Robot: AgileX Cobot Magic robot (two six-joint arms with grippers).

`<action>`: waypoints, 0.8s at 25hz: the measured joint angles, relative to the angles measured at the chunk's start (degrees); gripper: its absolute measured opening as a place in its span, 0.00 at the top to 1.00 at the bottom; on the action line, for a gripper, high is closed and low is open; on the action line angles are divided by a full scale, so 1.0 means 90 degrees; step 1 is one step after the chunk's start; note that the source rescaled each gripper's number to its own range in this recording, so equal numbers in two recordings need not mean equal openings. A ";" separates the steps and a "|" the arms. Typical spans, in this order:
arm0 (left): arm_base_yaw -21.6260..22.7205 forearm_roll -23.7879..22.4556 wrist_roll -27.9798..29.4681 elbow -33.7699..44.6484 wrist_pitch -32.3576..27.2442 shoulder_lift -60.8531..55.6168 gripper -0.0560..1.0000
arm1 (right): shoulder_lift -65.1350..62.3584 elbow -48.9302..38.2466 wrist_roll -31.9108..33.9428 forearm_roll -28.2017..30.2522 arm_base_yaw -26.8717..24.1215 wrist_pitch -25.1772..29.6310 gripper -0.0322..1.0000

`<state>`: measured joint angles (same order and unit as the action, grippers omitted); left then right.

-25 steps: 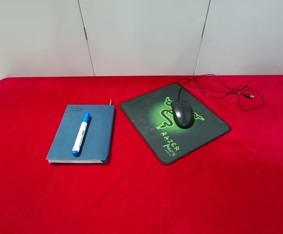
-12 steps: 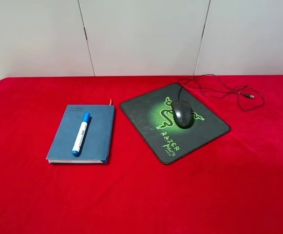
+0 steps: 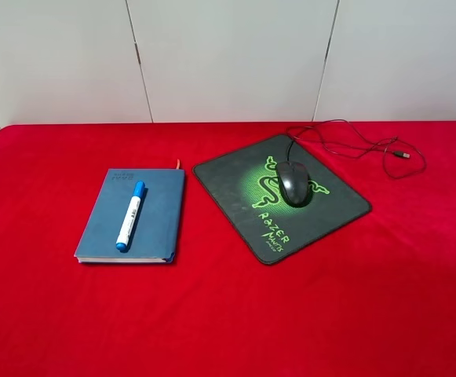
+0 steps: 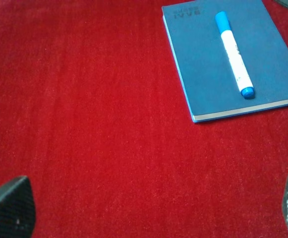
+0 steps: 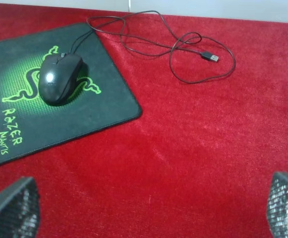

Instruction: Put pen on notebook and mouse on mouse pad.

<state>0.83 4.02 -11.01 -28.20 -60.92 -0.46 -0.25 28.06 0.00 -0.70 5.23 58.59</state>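
Observation:
The white pen (image 3: 129, 215) with blue cap lies lengthwise on the blue notebook (image 3: 157, 220); the left wrist view shows the same pen (image 4: 234, 54) on the notebook (image 4: 203, 64). The black mouse (image 3: 293, 182) rests on the black and green mouse pad (image 3: 235, 184), also seen as the mouse (image 5: 58, 78) on the pad (image 5: 99, 106) in the right wrist view. My left gripper (image 4: 148, 210) is open, well back from the notebook, nothing between its fingertips (image 4: 10, 206). My right gripper (image 5: 151, 208) is open too, away from the pad. Neither arm shows in the high view.
The mouse cable (image 3: 353, 145) loops over the red cloth (image 3: 228, 314) behind and right of the pad, ending in a USB plug (image 5: 211, 57). A white panelled wall (image 3: 228, 55) stands behind the table.

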 joint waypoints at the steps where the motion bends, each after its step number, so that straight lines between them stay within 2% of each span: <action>1: 0.0000 0.0000 0.0000 0.0000 0.0000 0.0000 0.00 | 0.0000 0.0000 0.0000 0.0000 0.0000 0.0000 0.00; 20: 0.0000 0.0000 0.0000 0.0000 0.0000 0.0000 0.00 | 0.0000 0.0000 0.0000 0.0000 0.0000 0.0000 0.00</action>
